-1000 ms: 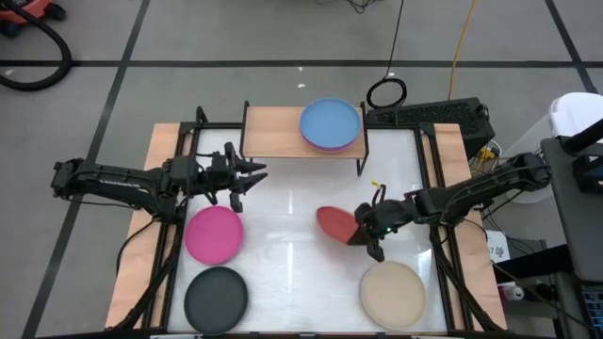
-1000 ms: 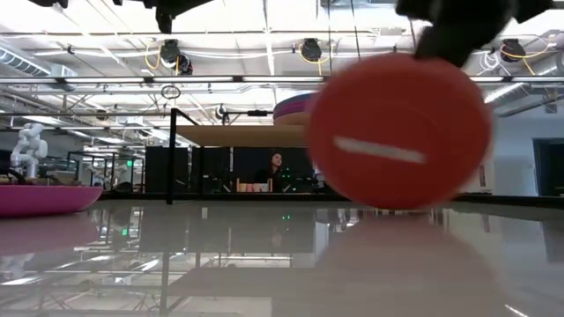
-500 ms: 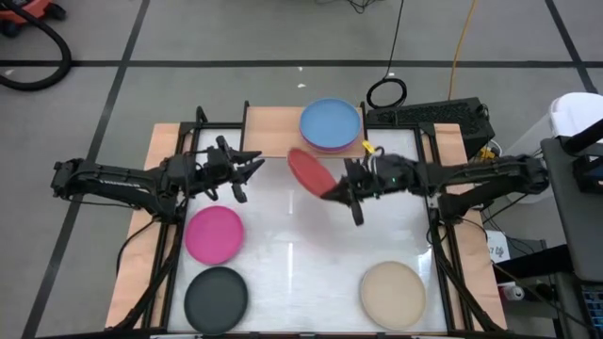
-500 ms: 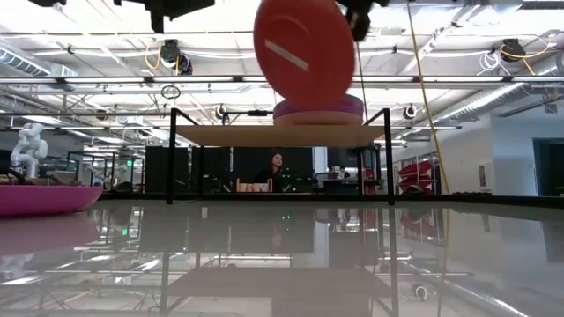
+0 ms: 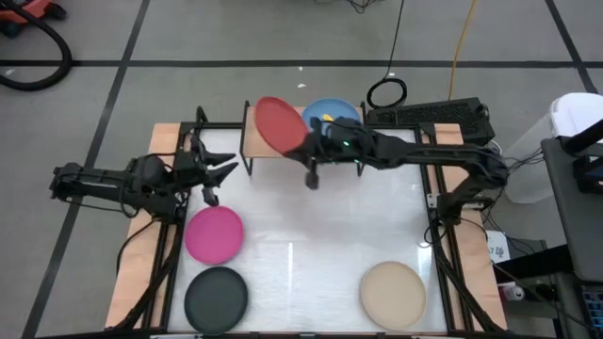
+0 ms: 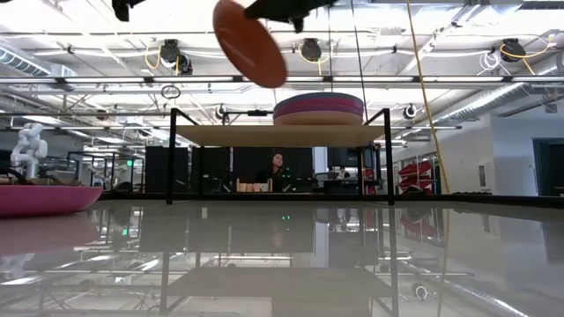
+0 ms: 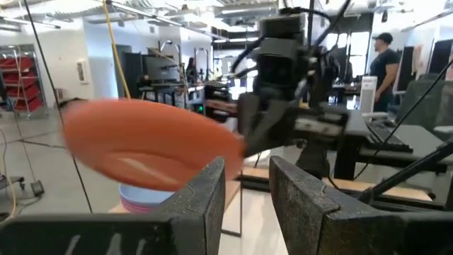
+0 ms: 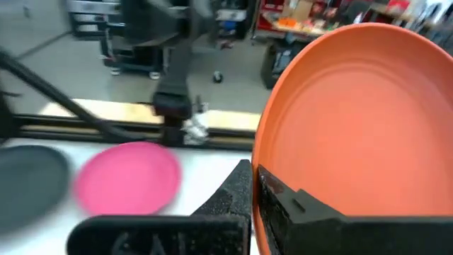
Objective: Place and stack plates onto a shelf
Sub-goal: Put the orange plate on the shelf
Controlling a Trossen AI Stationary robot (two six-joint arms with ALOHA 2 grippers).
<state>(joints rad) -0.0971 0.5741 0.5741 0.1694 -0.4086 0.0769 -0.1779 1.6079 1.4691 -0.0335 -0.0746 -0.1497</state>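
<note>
My right gripper (image 5: 307, 143) is shut on the red plate (image 5: 278, 124), which is in the air over the left half of the light-wood shelf (image 5: 268, 143). In the low view the red plate (image 6: 249, 41) hangs tilted well above the shelf board (image 6: 238, 135). A stack topped by the blue plate (image 5: 335, 115) rests flat on the shelf's right half, with purple and pink plates (image 6: 318, 110) under it. My left gripper (image 5: 215, 169) is open above the table, left of the shelf, and touches nothing. My right gripper pinches the red plate's rim (image 8: 263, 185) between its two fingers, one finger (image 8: 301, 210) on the plate's hollow upper face and the other (image 8: 230, 200) on its underside. The fingers come from the table's right. The plate is lifted clear and tilted.
A magenta plate (image 5: 214, 234), a black plate (image 5: 216, 297) and a beige plate (image 5: 393, 293) lie flat on the white table top. The middle of the table (image 5: 311, 226) is bare. Black frame rails (image 5: 175, 217) run along both sides.
My right gripper has carried the red plate up from the middle of the table toward the far edge and the left, until it is above the shelf's left half. The plate has stayed in the hold and turned. My left gripper has drawn back a little toward the table's left edge.
</note>
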